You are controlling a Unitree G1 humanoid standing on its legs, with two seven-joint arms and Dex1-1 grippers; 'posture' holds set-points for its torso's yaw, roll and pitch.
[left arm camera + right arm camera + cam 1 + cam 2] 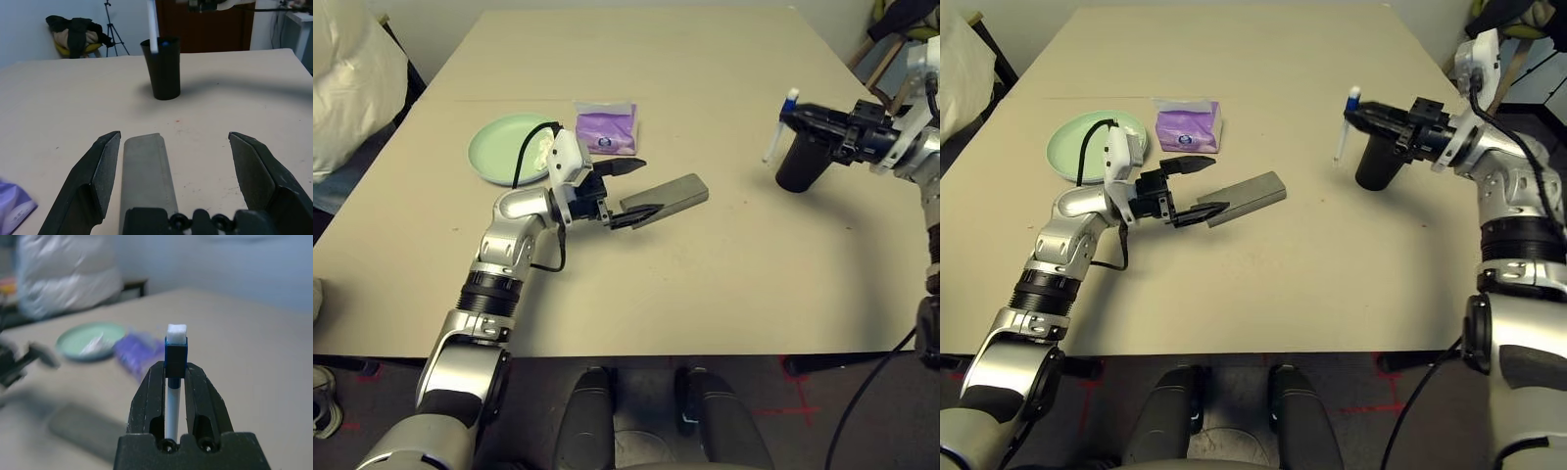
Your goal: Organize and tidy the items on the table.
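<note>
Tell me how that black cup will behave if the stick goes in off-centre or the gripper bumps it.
The black cup is tall and tapers to a narrow base, so it probably tips easily. It looks light, so a nudge would likely slide it on the smooth table. The right gripper holds the stick close above it.

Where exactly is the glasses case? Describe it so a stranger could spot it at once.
On the beige table, look just right of the pale green plate and below the purple tissue pack. The glasses case lies flat below the open left gripper's fingers: the one grey-brown oblong bar.
</note>
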